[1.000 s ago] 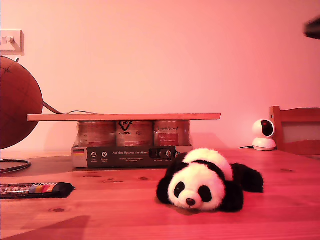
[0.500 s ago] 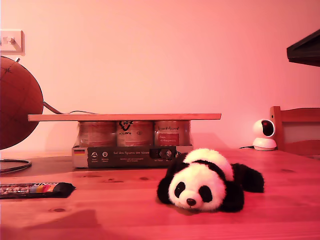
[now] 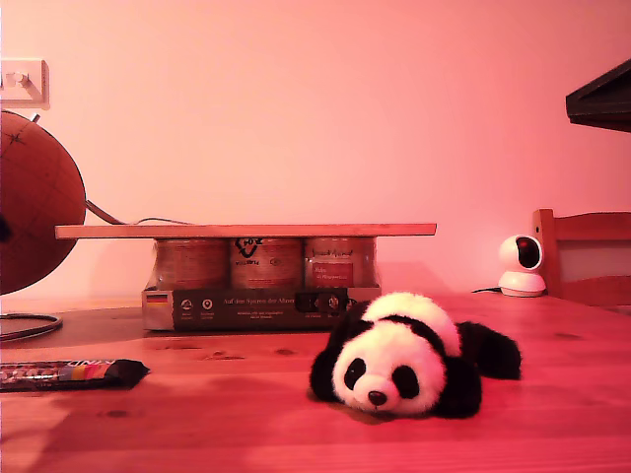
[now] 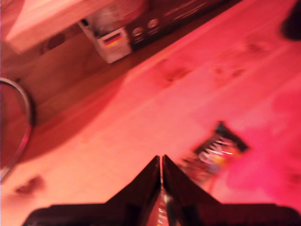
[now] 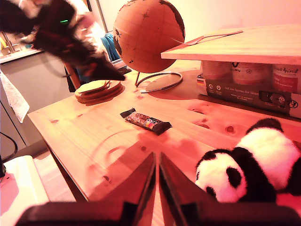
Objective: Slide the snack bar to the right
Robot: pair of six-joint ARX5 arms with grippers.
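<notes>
The bar (image 3: pixel 71 373) lies flat on the surface (image 3: pixel 246 414) at the exterior view's left. My first hand (image 4: pixel 162 162) hovers clenched near it; my second hand (image 5: pixel 156 160) is clenched too, empty.

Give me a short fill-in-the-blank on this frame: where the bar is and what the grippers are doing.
1. The snack bar lies flat at the exterior view's ____ edge.
2. My first gripper has its jaws ____.
3. My second gripper holds ____.
4. The wooden board rests on top of the ____.

Missing words: left; shut; nothing; jars
</notes>
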